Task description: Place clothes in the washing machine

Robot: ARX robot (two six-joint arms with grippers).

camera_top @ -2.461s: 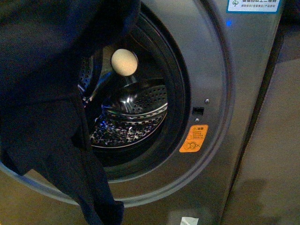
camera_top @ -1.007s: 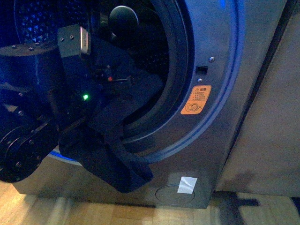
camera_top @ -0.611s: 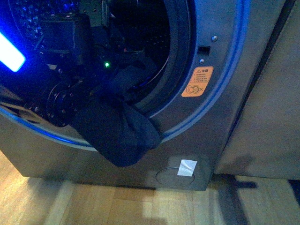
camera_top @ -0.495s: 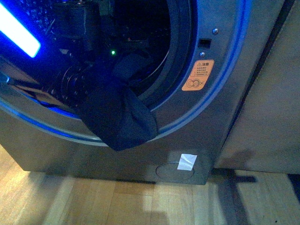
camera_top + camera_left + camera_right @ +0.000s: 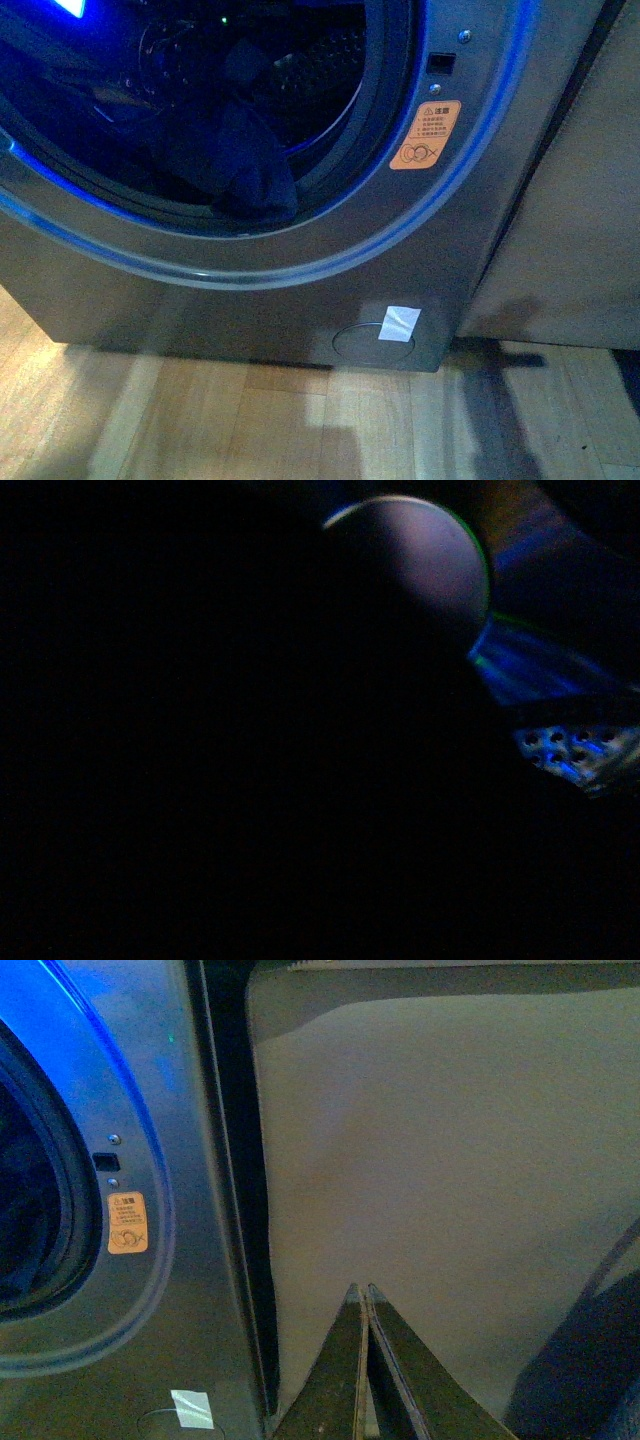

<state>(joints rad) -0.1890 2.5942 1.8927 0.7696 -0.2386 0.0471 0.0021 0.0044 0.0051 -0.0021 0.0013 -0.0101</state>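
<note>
Front view: washing machine (image 5: pixel 300 290) fills the upper left and centre of the frame, grey front panel, blue glow along the porthole ring. Dark navy clothes (image 5: pixel 240 165) lie inside the round mouth, lower fold resting on the black inner rim at its bottom edge. Perforated drum (image 5: pixel 325 55) visible behind the cloth. Orange warning sticker (image 5: pixel 425 135) right of the porthole; white tag (image 5: pixel 401 323) on the round cover low on the panel. Wooden floor (image 5: pixel 250 420) below.

Left wrist view: nearly dark; left end effector's state cannot be told.

Right wrist view: right end effector (image 5: pixel 364 1305) clenched, fingers pressed together, holding nothing, before a plain grey panel (image 5: pixel 450 1160) beside the machine.
</note>
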